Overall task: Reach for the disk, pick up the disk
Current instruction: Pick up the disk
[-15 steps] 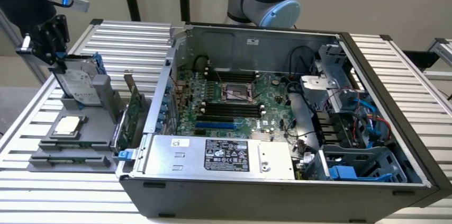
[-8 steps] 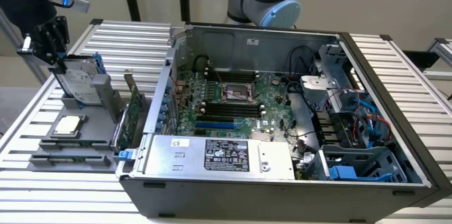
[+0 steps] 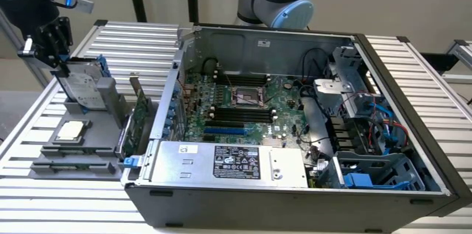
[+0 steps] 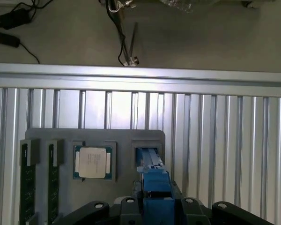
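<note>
Above the disk [image 3: 81,87] (standing on edge): gripper [image 3: 59,61].

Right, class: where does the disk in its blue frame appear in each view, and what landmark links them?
Exterior view: the disk stands upright in the grey holder at the exterior view's left.
Wrist view: the disk is seen edge-on, blue frame showing, in the slot beside the chip.
Shared landmark: the square chip lying in that grey holder.
</note>
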Action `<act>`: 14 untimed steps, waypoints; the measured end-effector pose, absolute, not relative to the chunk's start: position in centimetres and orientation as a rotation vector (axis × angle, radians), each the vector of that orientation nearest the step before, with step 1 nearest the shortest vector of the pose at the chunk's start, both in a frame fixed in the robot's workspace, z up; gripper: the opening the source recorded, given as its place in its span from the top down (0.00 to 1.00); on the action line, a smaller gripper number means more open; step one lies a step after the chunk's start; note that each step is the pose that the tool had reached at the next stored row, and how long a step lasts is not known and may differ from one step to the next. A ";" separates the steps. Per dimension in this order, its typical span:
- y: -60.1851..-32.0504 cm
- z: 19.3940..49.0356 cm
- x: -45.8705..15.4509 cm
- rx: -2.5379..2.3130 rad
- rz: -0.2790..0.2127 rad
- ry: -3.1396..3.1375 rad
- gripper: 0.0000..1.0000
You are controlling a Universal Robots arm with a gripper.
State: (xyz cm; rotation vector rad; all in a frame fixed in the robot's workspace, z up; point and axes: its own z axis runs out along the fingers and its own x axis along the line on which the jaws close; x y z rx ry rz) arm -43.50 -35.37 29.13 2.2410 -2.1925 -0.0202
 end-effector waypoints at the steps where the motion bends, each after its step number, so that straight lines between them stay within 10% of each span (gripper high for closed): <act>1: -35.4 29.1 -43.5 2.240 -0.020 -2.194 0.67; 14: -35.4 29.1 -43.5 2.237 -0.020 -2.197 0.67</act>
